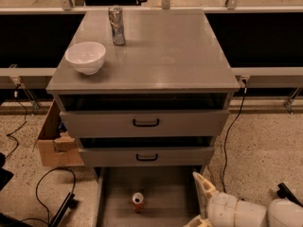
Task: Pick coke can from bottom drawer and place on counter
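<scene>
Red can (138, 201) in drawer (165, 186), claw (194, 200) beside

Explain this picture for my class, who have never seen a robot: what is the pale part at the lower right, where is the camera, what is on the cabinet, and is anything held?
There is one camera, looking down on a grey drawer cabinet from in front. The pale part at the lower right is the robot arm's gripper, two fingers spread open, holding nothing. On the counter stand a white bowl and a tall silver can. The bottom drawer is pulled out, and a small coke can stands upright on its floor, apart from the gripper.
</scene>
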You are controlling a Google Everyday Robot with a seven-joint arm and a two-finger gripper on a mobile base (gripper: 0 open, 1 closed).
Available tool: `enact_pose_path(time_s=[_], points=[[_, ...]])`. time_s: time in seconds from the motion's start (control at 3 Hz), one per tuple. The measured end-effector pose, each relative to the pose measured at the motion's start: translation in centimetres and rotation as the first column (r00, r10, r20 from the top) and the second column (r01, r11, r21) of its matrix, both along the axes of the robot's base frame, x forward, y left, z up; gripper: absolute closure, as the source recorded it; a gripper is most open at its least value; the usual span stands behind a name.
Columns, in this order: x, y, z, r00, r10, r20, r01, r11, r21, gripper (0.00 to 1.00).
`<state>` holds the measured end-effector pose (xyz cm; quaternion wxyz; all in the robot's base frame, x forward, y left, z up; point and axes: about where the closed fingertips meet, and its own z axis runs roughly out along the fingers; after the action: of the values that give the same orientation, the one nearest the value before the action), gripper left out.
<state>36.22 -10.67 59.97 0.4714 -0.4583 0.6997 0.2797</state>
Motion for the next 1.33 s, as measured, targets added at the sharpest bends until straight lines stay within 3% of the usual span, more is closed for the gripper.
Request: enact_pose_path(time_s=[0.33, 0.67, 1.0, 1.33], points=[[1.4, 2.5, -4.8, 0.9998, -0.013, -0.015, 0.015, 0.996, 0.091, 0.00], [0.6, 4.1, -7.7, 0.9978, -0.010, -0.065, 0.021, 0.986, 0.167, 0.00], [0.6, 4.1, -7.7, 0.9978, -0.010, -0.066, 0.021, 0.986, 0.168, 0.00], [3.0, 5.8, -10.2, 0.9993, -0.003, -0.037, 0.008, 0.987, 0.159, 0.00]])
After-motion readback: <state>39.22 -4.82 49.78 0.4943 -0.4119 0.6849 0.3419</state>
